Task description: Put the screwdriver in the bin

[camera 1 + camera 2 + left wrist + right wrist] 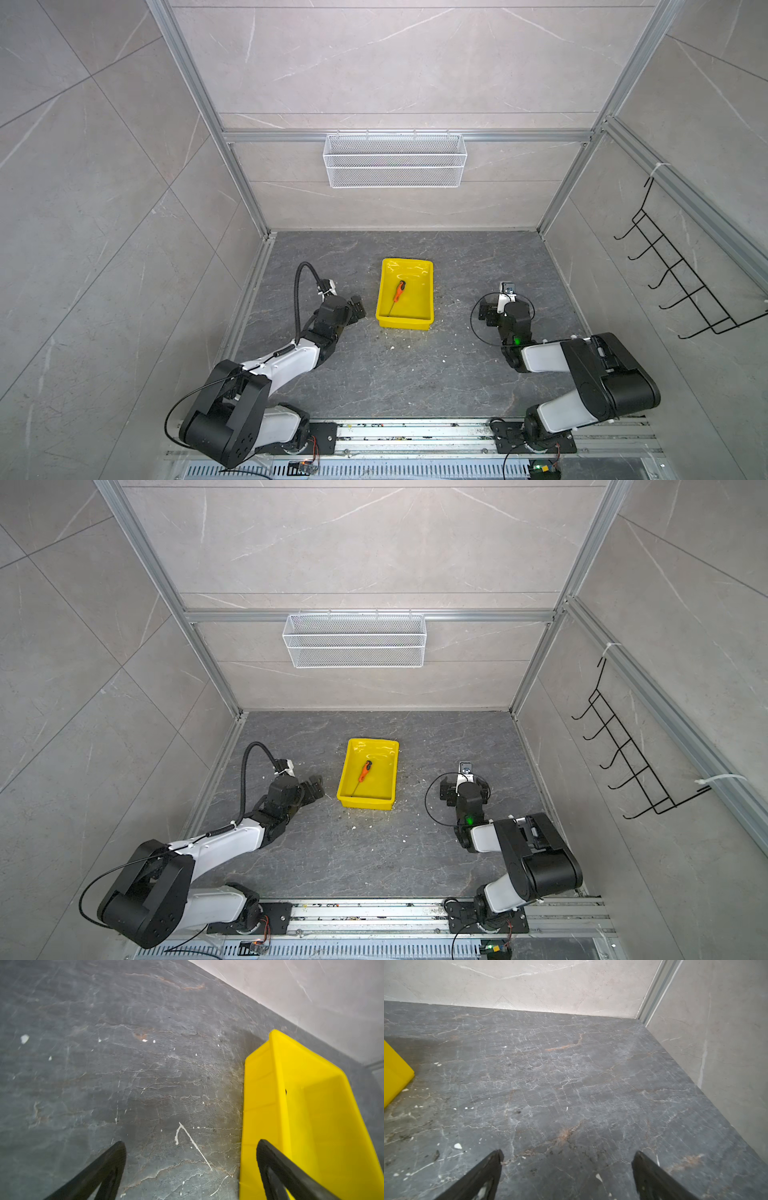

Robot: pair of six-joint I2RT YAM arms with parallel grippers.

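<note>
I see the screwdriver (397, 296) lying flat inside the bin (404, 324), tip toward its near wall. Both arms' jaws are released and empty above the tabletop (415, 374). I'd retreat without nudging the bin.

No text, label, brand, number or sign can be read in any view. In a top view, at about 5 o'clock, the metal rail (457, 432) along the front edge carries a small dark marking beside the right arm's base. It may be lettering, but it is too small and blurred to read.
</note>
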